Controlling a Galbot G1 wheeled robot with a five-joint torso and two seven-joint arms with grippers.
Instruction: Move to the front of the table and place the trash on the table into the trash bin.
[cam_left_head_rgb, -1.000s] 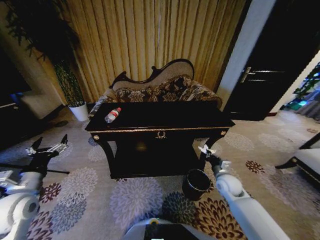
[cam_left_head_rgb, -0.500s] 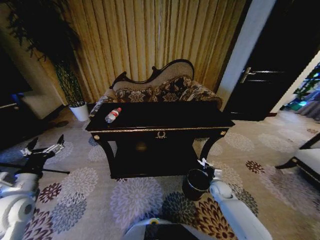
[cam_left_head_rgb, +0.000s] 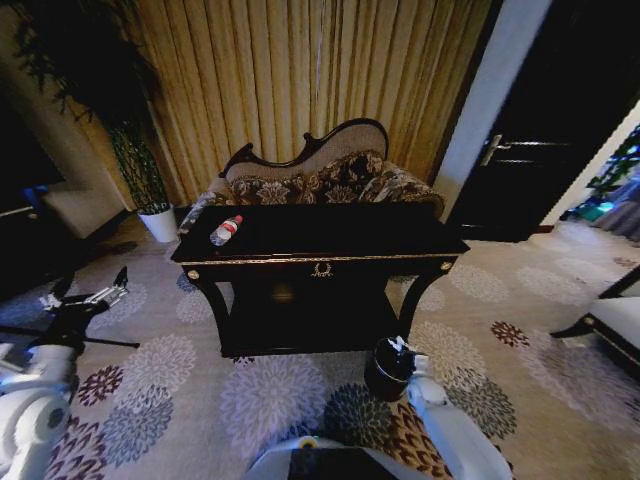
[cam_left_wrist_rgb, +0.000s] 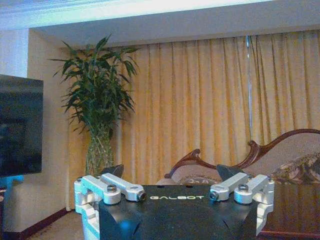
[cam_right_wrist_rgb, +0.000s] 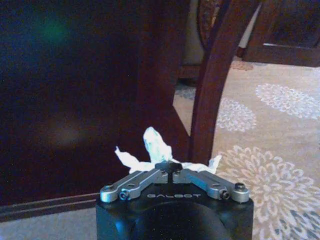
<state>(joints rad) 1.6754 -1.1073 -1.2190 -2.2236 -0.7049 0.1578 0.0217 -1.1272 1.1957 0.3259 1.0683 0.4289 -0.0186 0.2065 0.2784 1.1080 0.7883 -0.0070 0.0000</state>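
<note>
From the head camera, the black table (cam_left_head_rgb: 320, 240) is standing before a carved sofa (cam_left_head_rgb: 320, 175), with a plastic bottle (cam_left_head_rgb: 225, 230) lying near its left end. The trash bin (cam_left_head_rgb: 385, 372) is sitting on the flowered carpet (cam_left_head_rgb: 270, 395) by the table's right front leg, and the right gripper (cam_left_head_rgb: 398, 346) is hanging over its rim. The left gripper (cam_left_head_rgb: 90, 294) is waiting well off to the left, over open carpet.

At the left wrist, the fingers (cam_left_wrist_rgb: 120, 186) are standing spread, facing curtains (cam_left_wrist_rgb: 200, 105) and a potted plant (cam_left_wrist_rgb: 97, 105).

At the right wrist, the jaws are pinching a white crumpled tissue (cam_right_wrist_rgb: 152, 150), with the table leg (cam_right_wrist_rgb: 212, 85) just beyond.
</note>
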